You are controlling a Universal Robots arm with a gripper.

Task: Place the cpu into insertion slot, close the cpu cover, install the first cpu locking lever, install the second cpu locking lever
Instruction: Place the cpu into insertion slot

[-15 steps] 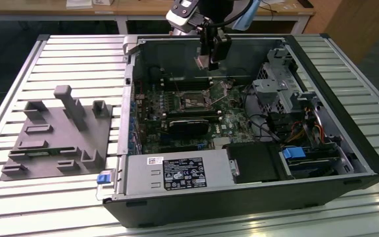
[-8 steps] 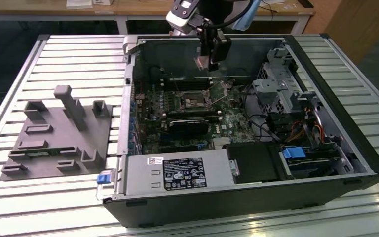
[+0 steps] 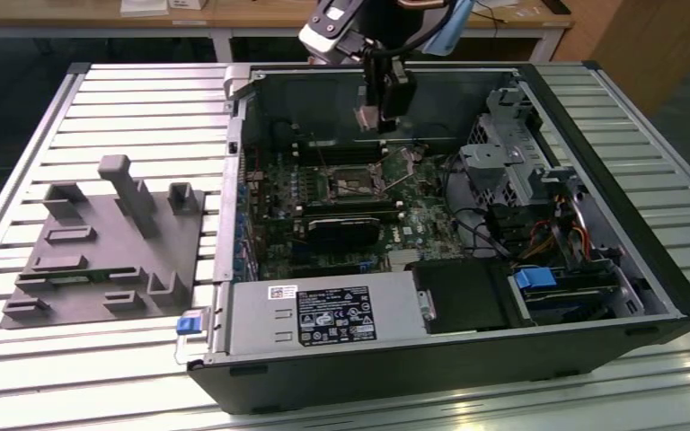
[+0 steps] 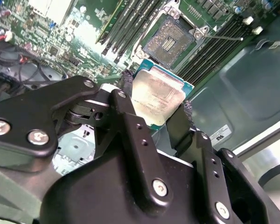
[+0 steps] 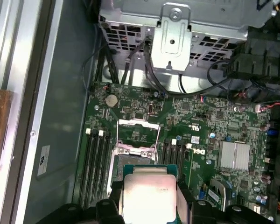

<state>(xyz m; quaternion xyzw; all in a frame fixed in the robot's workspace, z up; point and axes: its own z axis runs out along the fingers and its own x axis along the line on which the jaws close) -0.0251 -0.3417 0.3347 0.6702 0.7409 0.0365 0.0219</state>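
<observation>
chip point(image 5: 147, 193): held in the air over the open socket point(image 4: 169, 43), not yet in it | jaws: we see the gripper point(image 4: 157, 105) pinching the chip by two opposite edges | handling: we judge it light, stiff, delicate underneath, so edges only | around: green circuit board point(image 5: 200, 112) inside computer case point(image 3: 441, 359)

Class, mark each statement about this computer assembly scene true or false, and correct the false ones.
1. The gripper is shut on the cpu. True.
2. The cpu sits in the insertion slot. False: it is held above the board, and the slot is empty.
3. The computer case lies open on a slatted table. True.
4. The grey fixture lies inside the case. False: it lies on the table beside the case, toward the exterior view's left.
</observation>
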